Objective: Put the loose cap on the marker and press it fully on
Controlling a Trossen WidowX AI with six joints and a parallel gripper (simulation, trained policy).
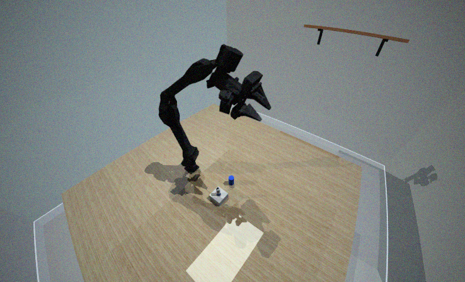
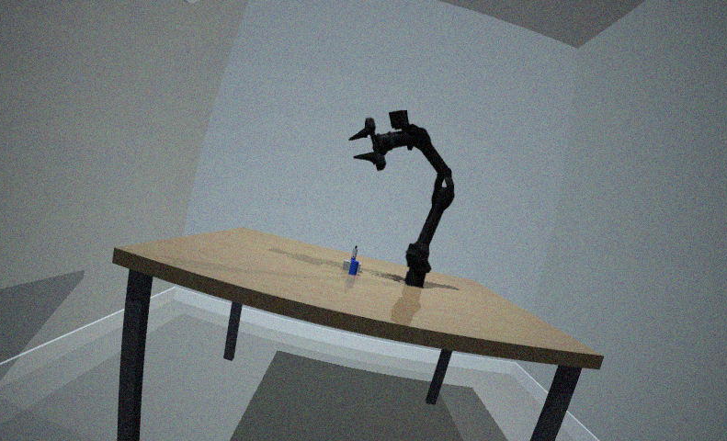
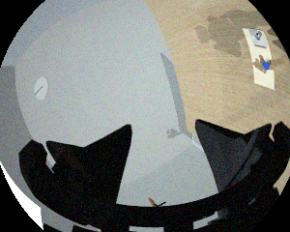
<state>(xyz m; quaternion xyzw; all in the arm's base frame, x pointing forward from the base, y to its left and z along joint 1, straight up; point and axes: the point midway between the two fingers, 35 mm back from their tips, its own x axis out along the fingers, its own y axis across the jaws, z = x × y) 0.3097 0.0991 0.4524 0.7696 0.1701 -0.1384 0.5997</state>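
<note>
The blue cap (image 1: 231, 180) (image 2: 353, 266) (image 3: 266, 65) stands loose on the table. The marker (image 1: 218, 191) (image 2: 355, 252) stands upright and uncapped in the light grey holder block (image 1: 215, 201) (image 3: 259, 41), close beside the cap. In the exterior view the cap stands in front of the block and hides part of it. My gripper (image 1: 266, 114) (image 2: 351, 148) (image 3: 164, 126) is open, with nothing between its fingers. It is high above the table, well away from the cap and marker, and its fingers point sideways.
The wooden table (image 1: 297, 195) (image 2: 301, 289) carries a bright patch of light (image 1: 224, 255) near the holder block, and the arm's shadows fall around the block. A wall shelf (image 1: 355, 33) hangs on the wall beyond the table.
</note>
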